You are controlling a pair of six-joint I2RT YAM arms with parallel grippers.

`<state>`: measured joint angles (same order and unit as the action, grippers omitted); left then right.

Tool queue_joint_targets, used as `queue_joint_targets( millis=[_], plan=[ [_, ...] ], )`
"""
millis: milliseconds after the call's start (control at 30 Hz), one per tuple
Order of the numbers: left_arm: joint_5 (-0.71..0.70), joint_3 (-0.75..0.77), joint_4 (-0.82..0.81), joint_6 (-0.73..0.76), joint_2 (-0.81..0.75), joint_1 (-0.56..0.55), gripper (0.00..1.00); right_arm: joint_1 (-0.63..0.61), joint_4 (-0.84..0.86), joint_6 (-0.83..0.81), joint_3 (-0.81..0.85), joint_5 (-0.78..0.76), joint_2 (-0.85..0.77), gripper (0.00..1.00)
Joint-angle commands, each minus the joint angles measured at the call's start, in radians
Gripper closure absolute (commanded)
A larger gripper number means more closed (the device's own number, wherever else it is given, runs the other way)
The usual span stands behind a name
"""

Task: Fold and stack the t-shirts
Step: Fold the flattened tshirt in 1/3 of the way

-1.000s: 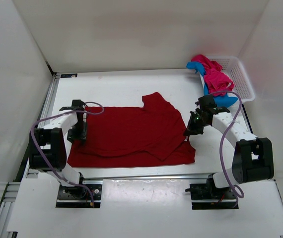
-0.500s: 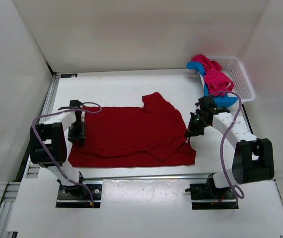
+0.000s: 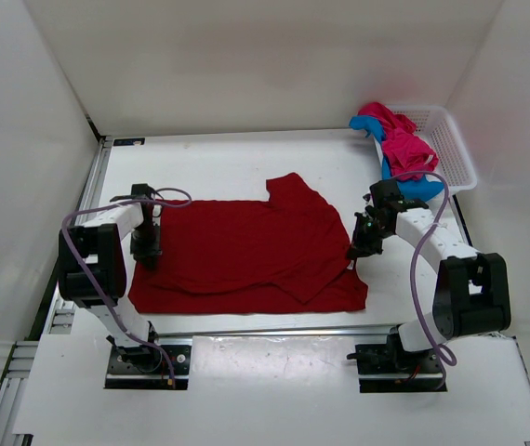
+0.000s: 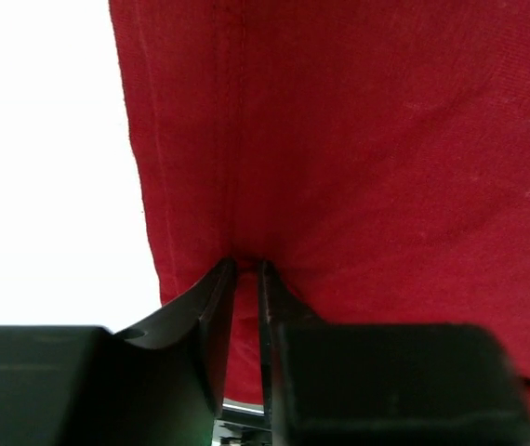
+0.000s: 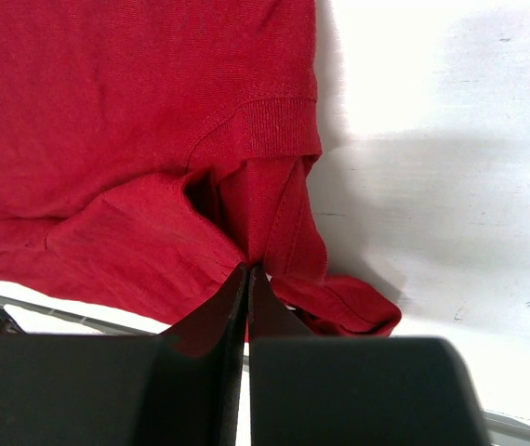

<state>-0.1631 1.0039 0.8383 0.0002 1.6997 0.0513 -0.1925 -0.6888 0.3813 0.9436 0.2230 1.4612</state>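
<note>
The dark red t-shirt (image 3: 246,251) lies spread on the table, one sleeve sticking up at the back. My left gripper (image 3: 147,249) is shut on the shirt's left hem; in the left wrist view (image 4: 245,269) the fabric (image 4: 377,139) is pinched between the jaws. My right gripper (image 3: 356,251) is shut on the shirt's right edge; in the right wrist view (image 5: 248,269) the jaws pinch a bunched fold (image 5: 246,200) by the collar. The pink-magenta shirt (image 3: 404,144) and the blue shirt (image 3: 418,189) hang over the basket's near rim.
A white mesh basket (image 3: 451,139) stands at the back right corner. White walls enclose the table on three sides. A metal rail (image 3: 256,330) runs along the table's near edge.
My left gripper has lowered slightly and closed on the shirt's left edge. My right gripper has barely moved at the right edge.
</note>
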Motion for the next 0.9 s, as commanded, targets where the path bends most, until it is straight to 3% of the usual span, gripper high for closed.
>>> queue_joint_targets(
  millis=[0,133,400,500,567,867],
  plan=[
    [-0.003,0.022,0.002,0.0,-0.055,0.007,0.77,-0.004,-0.02,-0.025,0.038,-0.001,0.004,1.0],
    [-0.022,0.022,0.002,0.0,-0.055,0.007,0.9,-0.004,-0.02,-0.025,0.038,-0.001,0.004,1.0],
    [-0.042,0.044,0.012,0.0,-0.115,0.007,0.9,-0.004,-0.038,-0.025,0.078,-0.011,-0.018,1.0],
    [-0.027,0.044,0.022,0.0,-0.124,0.007,0.83,-0.004,-0.038,-0.025,0.087,-0.011,-0.027,1.0],
    [-0.027,0.044,0.022,0.0,-0.124,0.007,0.89,-0.004,-0.038,-0.025,0.087,-0.011,-0.018,1.0],
    [-0.036,0.054,0.012,0.0,-0.16,0.067,0.89,-0.004,-0.038,-0.007,0.096,-0.024,-0.018,1.0]
  ],
)
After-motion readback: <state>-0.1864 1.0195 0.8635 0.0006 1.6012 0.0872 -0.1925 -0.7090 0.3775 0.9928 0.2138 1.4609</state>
